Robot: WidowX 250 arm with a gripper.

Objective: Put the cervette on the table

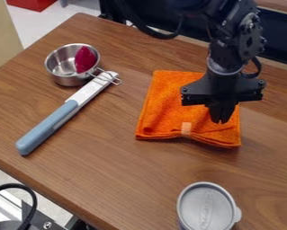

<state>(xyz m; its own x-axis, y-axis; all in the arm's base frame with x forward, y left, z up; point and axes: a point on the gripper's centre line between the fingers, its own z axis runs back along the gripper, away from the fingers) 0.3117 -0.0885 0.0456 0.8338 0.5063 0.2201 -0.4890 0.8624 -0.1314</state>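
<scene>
An orange folded cloth (169, 103), the likely serviette, lies on the brown wooden table (118, 166), right of centre in the camera view. A pale band marks its front edge, which bulges slightly. My gripper (220, 120) hangs over the right part of the cloth, its fingers together and pointing down. Whether the tips touch the fabric I cannot tell, and no fold stands up between them. The gripper and its wide black bracket hide part of the cloth's back right area.
A small metal pot (58, 67) holding a dark red object (85, 59) stands at the upper left. Beside it lies a knife-like tool (46, 127) with a blue handle, slanting toward the left front. A lidded grey container (207, 209) stands at the front right.
</scene>
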